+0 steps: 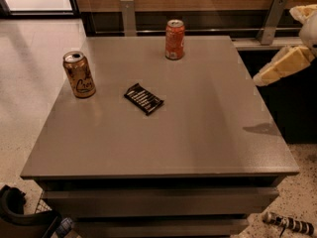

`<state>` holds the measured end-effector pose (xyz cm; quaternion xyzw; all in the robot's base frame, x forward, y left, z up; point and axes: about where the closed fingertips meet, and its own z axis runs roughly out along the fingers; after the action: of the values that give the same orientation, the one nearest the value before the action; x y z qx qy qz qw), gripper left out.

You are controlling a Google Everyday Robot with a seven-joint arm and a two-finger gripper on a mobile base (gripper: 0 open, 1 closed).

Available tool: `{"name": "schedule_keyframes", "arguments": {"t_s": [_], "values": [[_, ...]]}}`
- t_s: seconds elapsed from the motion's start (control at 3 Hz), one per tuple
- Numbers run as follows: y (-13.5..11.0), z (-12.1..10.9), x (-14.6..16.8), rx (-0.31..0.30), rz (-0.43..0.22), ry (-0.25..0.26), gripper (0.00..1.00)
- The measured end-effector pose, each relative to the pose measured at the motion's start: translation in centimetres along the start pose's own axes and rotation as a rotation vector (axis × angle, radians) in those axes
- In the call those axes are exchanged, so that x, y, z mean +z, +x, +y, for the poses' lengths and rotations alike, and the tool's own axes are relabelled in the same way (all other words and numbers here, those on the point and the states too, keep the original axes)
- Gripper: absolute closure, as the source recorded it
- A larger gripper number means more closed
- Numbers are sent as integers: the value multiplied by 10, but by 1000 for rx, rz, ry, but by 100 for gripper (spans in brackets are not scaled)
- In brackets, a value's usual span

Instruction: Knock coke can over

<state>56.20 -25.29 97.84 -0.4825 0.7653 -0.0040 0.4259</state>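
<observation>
Upright on the grey counter point(198, 133), the coke can point(175, 39) stands near the far edge, a little right of the middle. Its long axis runs straight up and down, with the silver top facing the ceiling and the base flat on the surface. Whitish markings show low on its orange-red side. Nothing touches it.

At the right edge of the view, the cream-coloured end effector point(278, 68) hangs in the air beyond the counter's right side. It slants down toward the left, and its lower tip points at the counter. It is well apart from the coke can and holds nothing that can be seen. It is open. A faint shadow point(260, 129) lies on the counter near the right edge, below it.

A gold-brown can point(79, 75) with script lettering stands upright near the left edge, well apart from the coke can. A dark flat wrapper point(143, 98) lies between the two cans, set diagonally and nearer the viewer.
</observation>
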Motion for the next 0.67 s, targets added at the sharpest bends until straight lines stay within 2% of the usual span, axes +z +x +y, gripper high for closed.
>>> {"name": "schedule_keyframes", "arguments": {"t_s": [0.33, 0.67], "values": [[-36, -58, 34, 78, -299, 94, 0], [-48, -72, 51, 157, -413, 77, 0]]}}
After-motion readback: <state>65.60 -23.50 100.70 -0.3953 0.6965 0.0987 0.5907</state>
